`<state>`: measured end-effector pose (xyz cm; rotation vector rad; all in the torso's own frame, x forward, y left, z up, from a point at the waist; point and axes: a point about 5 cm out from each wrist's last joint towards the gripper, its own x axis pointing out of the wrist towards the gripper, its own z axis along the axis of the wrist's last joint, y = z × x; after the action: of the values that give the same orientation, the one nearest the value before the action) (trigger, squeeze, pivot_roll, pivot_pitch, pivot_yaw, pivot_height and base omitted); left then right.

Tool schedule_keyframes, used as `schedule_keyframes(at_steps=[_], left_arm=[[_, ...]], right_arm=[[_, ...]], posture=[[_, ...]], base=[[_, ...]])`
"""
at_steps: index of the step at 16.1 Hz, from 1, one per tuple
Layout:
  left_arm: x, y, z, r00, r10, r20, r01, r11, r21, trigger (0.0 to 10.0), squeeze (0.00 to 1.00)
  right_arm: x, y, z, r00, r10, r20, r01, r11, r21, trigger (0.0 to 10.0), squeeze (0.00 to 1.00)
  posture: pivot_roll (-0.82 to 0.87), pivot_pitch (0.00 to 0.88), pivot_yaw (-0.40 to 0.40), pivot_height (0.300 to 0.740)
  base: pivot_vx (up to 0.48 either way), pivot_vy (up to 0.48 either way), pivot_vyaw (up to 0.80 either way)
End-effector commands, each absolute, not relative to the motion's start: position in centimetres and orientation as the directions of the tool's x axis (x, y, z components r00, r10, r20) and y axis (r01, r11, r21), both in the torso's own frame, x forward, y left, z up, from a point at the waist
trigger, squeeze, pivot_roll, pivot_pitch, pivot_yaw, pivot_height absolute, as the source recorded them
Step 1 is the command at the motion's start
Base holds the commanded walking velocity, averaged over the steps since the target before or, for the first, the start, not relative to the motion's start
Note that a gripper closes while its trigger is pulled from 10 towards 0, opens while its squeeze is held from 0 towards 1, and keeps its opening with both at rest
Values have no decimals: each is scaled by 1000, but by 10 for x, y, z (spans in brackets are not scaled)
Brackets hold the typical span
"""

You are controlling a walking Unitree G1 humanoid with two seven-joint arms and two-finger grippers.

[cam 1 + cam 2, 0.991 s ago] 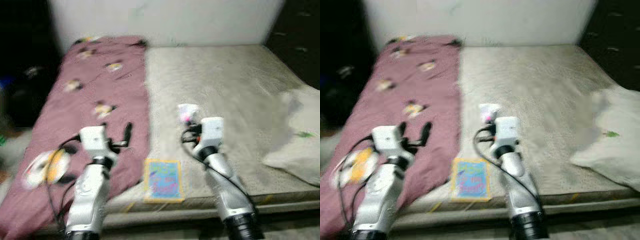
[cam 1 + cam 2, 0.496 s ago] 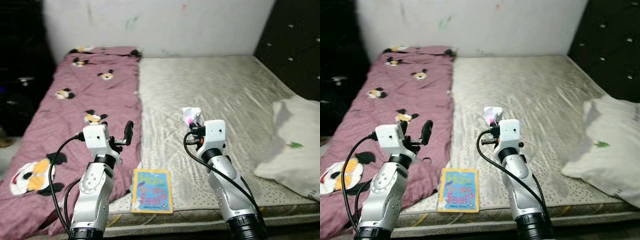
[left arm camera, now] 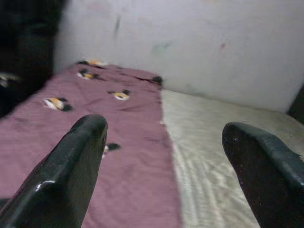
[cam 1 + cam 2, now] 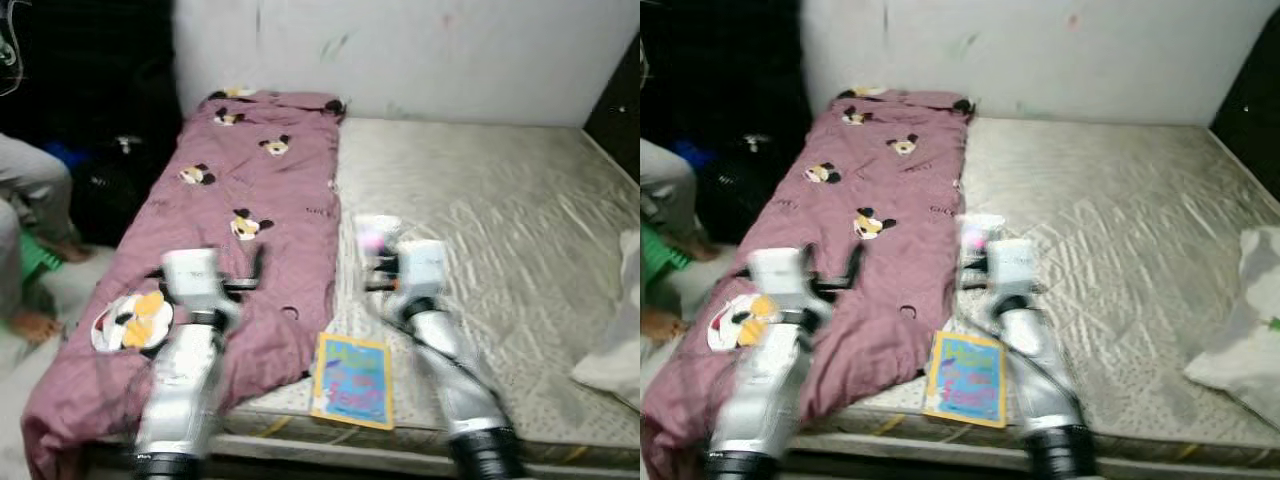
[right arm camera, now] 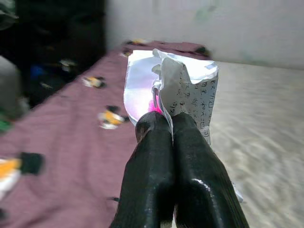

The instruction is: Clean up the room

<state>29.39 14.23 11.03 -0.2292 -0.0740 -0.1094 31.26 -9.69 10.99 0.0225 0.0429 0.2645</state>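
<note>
My right gripper (image 5: 170,124) is shut on a crumpled silver and pink wrapper (image 5: 183,88), held above the bare mattress (image 4: 500,220); in the left eye view the wrapper (image 4: 372,233) shows just ahead of the right arm. My left gripper (image 3: 164,156) is open with nothing between its fingers, raised over the mauve blanket (image 4: 250,190) with cartoon mouse prints. A colourful children's book (image 4: 352,379) lies flat near the mattress's front edge, between my two arms.
A white pillow (image 4: 1250,330) lies at the mattress's right edge. A person's legs (image 4: 25,200) and bare foot are at the far left beside the bed, by dark clutter. The white wall runs behind the bed.
The camera has swung left, so the bed slid right in view and a person's legs came in at the left. Both arms keep their pose; the wrapper stays held.
</note>
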Motion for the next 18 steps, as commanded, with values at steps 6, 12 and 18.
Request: schedule_keyframes(at_steps=[6,12,18], left_arm=[[297,130,112,986,-140,88,157,960,-233,10000,0],[295,131,109,988,-135,80,150,962,-229,10000,0],[293,128,111,985,-146,95,163,964,-211,10000,0]], right_arm=[[317,-113,116,979,204,-5,-204,978,37,10000,0],[314,-104,117,979,198,38,-199,980,21,10000,0],[311,-98,120,963,263,62,-265,964,18,10000,0]], posture=[[-48,0,12,740],[-46,0,18,740],[-45,0,19,740]], base=[[0,480,0],[0,480,0],[0,320,0]])
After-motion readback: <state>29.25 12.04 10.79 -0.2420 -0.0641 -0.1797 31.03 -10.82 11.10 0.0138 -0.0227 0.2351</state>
